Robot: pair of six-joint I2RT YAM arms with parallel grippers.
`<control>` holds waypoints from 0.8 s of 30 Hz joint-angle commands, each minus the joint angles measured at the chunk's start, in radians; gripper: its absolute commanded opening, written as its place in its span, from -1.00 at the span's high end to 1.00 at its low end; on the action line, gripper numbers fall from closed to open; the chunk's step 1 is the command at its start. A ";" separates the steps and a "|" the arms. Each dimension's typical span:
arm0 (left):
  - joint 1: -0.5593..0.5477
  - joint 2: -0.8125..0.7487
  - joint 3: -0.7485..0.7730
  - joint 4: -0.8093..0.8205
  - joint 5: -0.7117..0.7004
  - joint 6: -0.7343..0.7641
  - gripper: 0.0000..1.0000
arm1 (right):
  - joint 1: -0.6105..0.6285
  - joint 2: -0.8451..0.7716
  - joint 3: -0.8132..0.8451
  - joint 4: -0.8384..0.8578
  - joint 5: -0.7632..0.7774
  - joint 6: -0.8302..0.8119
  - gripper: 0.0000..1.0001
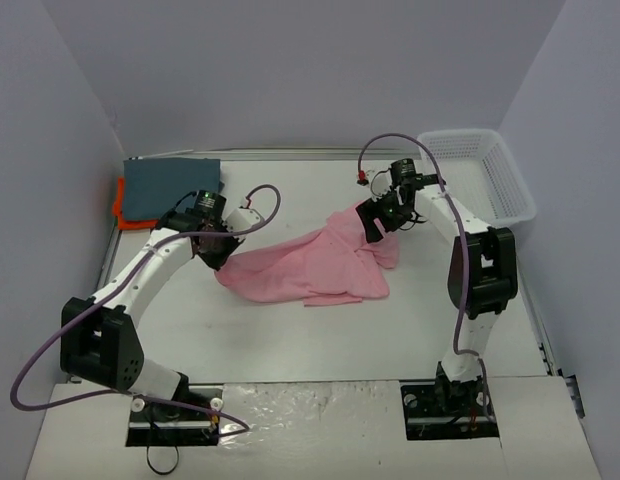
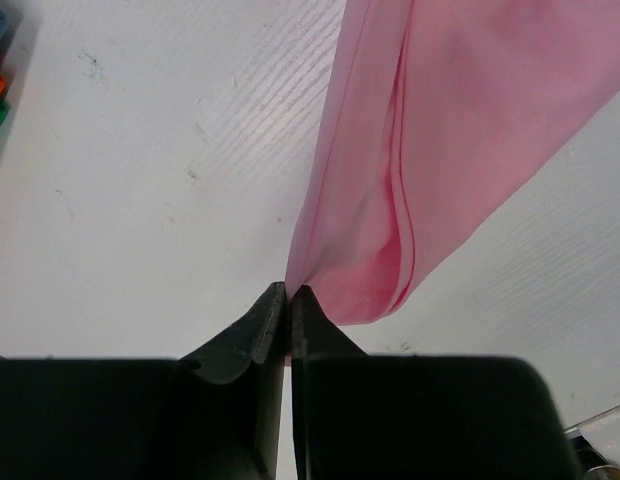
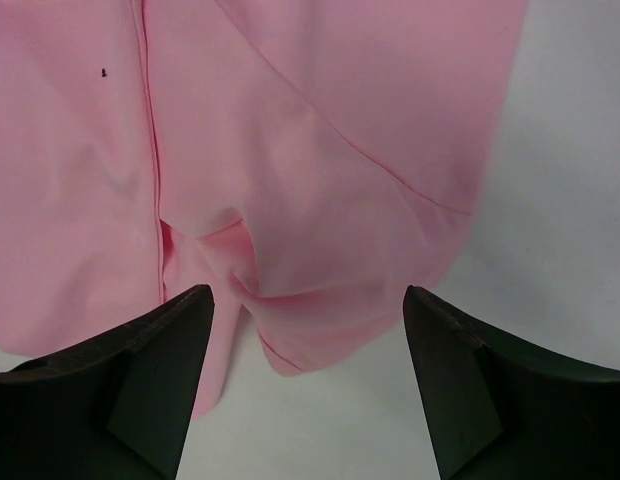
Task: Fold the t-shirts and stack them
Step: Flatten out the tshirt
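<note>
**Two hands on one shirt: left pinching, right open**

Overhead view: the pink t-shirt (image 1: 320,265) lies rumpled mid-tabletop (image 1: 290,340), strung between both arms. A slate t-shirt (image 1: 170,185) lies folded at the far left, with an orange t-shirt (image 1: 120,205) showing at its left edge. The left arm is bent low, and the left hand (image 1: 218,252) dips to the garment's left end. The right arm stands tall, its right hand (image 1: 380,222) pitched down over the far right part.

Left wrist view: the jaws are closed on a corner of pink cloth, which runs away from them above the tabletop.

Right wrist view: the jaws stand wide above a bunched hem, holding nothing.

Assessment: the right hand should pick a single hem edge, not the bunch, grip it firmly, then draw away from the left hand to flatten the cloth.
</note>
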 commanded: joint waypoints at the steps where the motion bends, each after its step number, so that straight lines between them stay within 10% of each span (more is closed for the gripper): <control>1: 0.009 -0.022 -0.010 -0.018 0.000 -0.020 0.95 | 0.026 0.041 0.061 -0.062 -0.008 0.005 -0.45; 9: 0.016 -0.032 -0.021 -0.015 -0.001 -0.020 0.95 | 0.031 0.107 0.094 -0.071 -0.001 -0.007 -0.22; 14: 0.021 -0.030 -0.007 -0.012 -0.018 -0.017 0.95 | 0.031 0.128 0.109 -0.073 0.027 -0.007 1.00; 24: 0.137 -0.026 0.229 -0.085 -0.043 0.026 0.95 | 0.029 -0.040 0.228 -0.131 0.085 -0.018 1.00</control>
